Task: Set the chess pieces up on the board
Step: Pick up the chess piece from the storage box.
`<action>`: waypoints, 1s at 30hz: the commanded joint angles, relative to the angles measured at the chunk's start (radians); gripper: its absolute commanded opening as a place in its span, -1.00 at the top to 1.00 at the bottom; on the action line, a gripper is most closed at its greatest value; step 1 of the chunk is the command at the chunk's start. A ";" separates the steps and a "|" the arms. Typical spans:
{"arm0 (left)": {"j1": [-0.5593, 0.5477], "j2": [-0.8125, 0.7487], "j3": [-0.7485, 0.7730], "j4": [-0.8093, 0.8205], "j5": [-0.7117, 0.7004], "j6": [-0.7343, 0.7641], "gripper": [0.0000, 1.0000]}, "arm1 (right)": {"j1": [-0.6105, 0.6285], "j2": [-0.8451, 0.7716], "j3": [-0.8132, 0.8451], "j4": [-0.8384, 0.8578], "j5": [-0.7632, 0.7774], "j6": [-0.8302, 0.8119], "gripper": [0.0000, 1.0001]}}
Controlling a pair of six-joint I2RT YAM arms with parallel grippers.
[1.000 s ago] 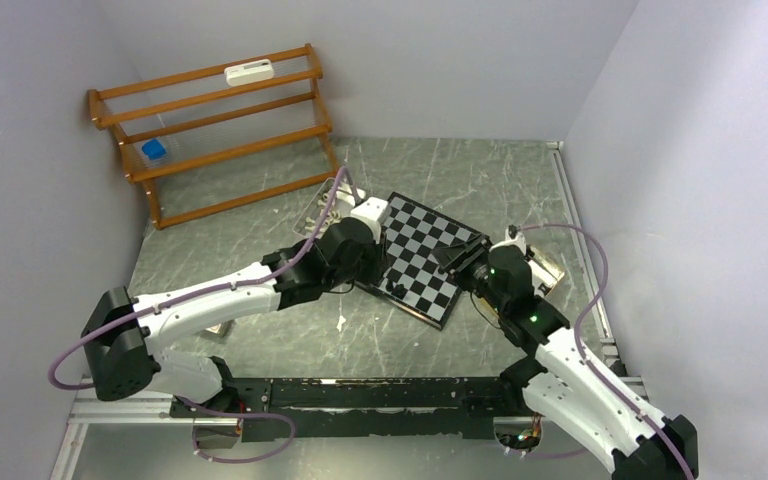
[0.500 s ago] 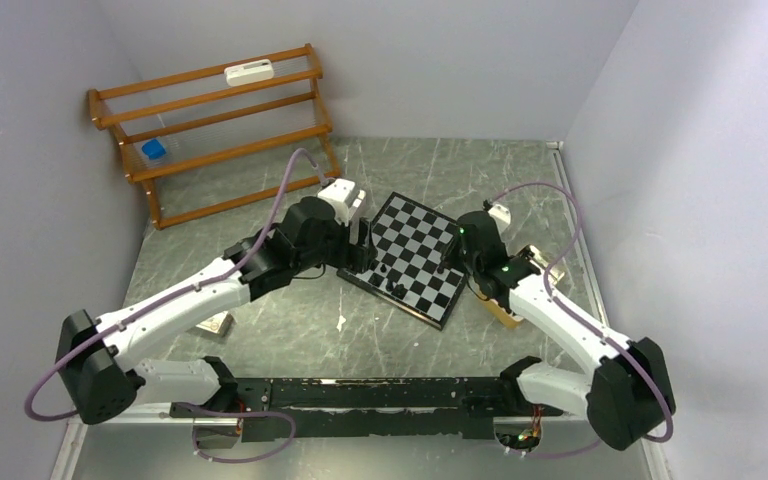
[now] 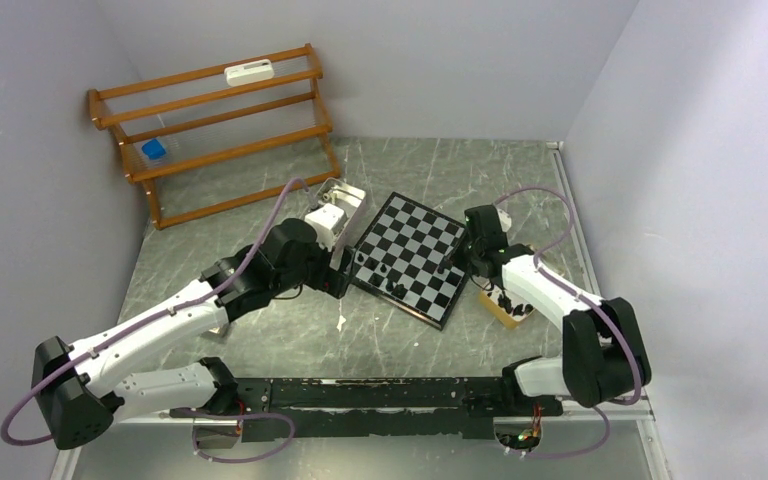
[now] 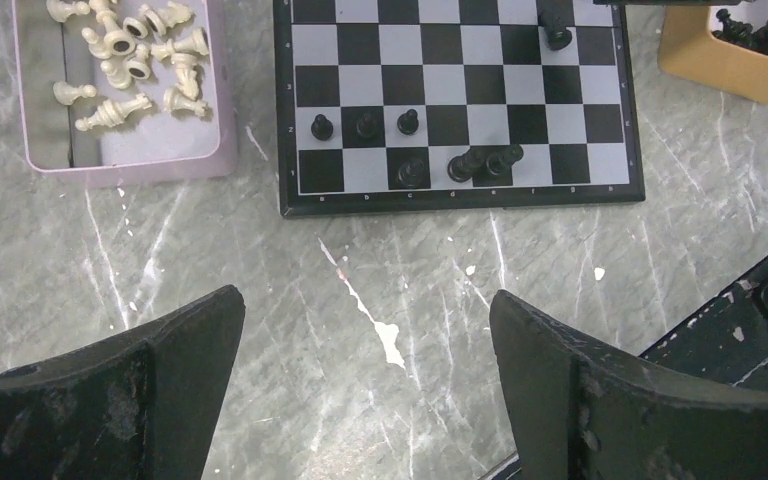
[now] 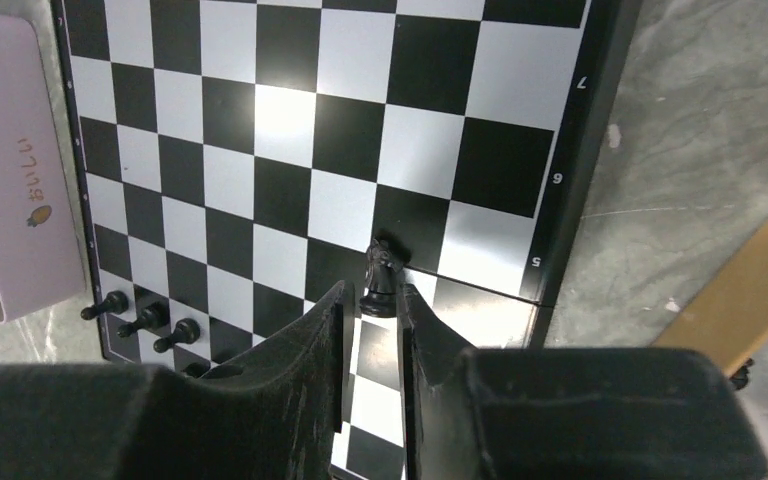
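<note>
Left end effector retreated off board, spread wide; right end effector nears black piece on board.

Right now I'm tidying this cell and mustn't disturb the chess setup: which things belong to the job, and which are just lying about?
Belongs to the job: board; black pieces on it; single black piece in front of the right tool; cream pieces in the pink tray; spare black pieces in the tan tray.
Just lying about: wooden rack; blue item and white item on it.
</note>
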 commanded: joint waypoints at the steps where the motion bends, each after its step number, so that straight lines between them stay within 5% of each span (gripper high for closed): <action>1: 0.002 -0.030 0.004 -0.012 -0.019 0.043 -0.94 | -0.004 0.044 0.037 0.034 -0.049 0.058 0.46; 30: 0.002 -0.126 -0.014 -0.014 -0.086 0.053 -0.94 | 0.064 0.239 0.159 -0.132 0.088 0.134 0.46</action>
